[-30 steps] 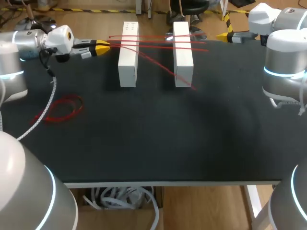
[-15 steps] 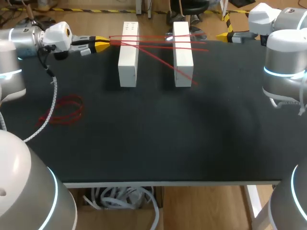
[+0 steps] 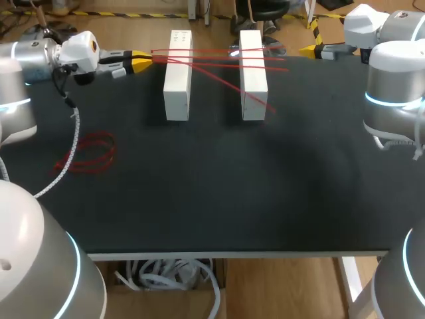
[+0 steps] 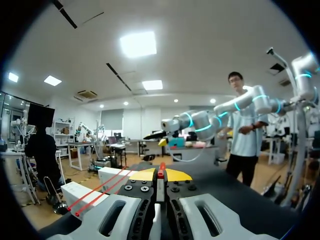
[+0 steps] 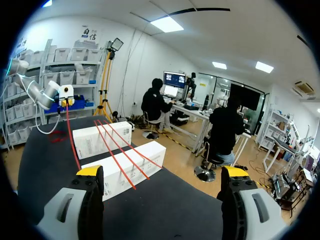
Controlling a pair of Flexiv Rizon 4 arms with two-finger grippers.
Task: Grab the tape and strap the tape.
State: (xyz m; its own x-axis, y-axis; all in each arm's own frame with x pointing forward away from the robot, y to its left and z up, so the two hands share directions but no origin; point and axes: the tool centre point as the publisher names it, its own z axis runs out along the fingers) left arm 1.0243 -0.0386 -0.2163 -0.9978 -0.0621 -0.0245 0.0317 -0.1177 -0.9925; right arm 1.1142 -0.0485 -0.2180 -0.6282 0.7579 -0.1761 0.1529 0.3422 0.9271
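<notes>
Tension matters here: left pincer, at eleven o'clock on the black table, is clamped on the red tape strung across two white rectangular blocks. Best to pull level and steady; right pincer gapes wide, empty, at one o'clock.

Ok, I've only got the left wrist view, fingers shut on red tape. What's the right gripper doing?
Observer: The right gripper is at the table's far edge, right of the blocks, open and empty.
Operator: Does the tape reach both blocks?
Observer: Yes, the red tape crosses the left white block and the right white block; one strand slants off the right block's near end.
Operator: Any more tape around?
Observer: A loose red coil lies on the table near its left edge.
</notes>
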